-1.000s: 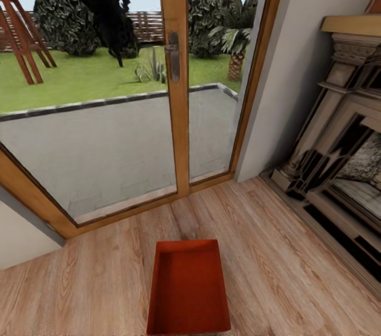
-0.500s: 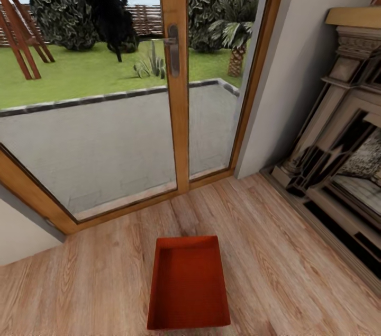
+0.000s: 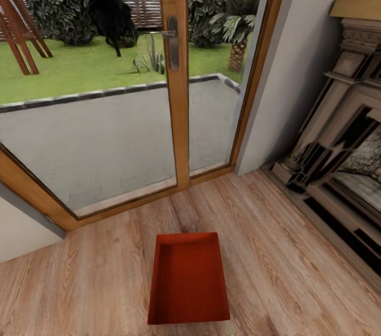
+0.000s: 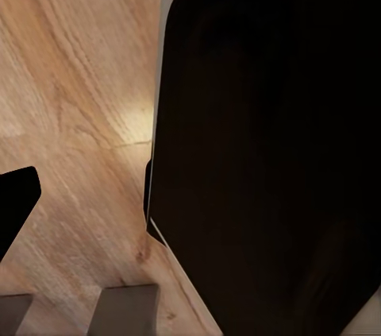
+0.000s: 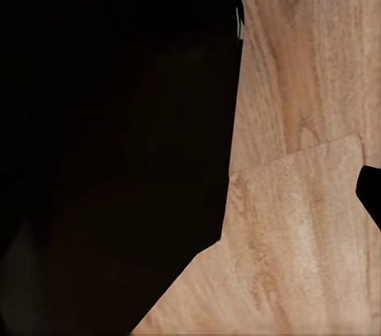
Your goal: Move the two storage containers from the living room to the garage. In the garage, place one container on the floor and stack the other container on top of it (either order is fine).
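Observation:
One orange-red storage container (image 3: 189,278) lies open and empty on the living room's light wood planks (image 3: 296,272), low in the middle of the head view, its long side pointing toward the glass door. In the left wrist view, my left gripper (image 4: 67,312) shows as a black fingertip at the left edge, its fingers wide open over bare planks, with nothing between them. They sit beside a large dark part of the robot's body (image 4: 270,153). The right wrist view holds the same dark body (image 5: 111,145) and wood flooring (image 5: 302,217).
A wood-framed glass door (image 3: 174,87) with a handle stands just beyond the container, with a patio and lawn outside. The fireplace surround (image 3: 344,156) juts out along the right. A white wall (image 3: 21,235) closes off the near left.
The whole head picture has shifted: the camera moved, and the container now sits a little higher in view with its near edge showing. The container itself has not moved on the floor.

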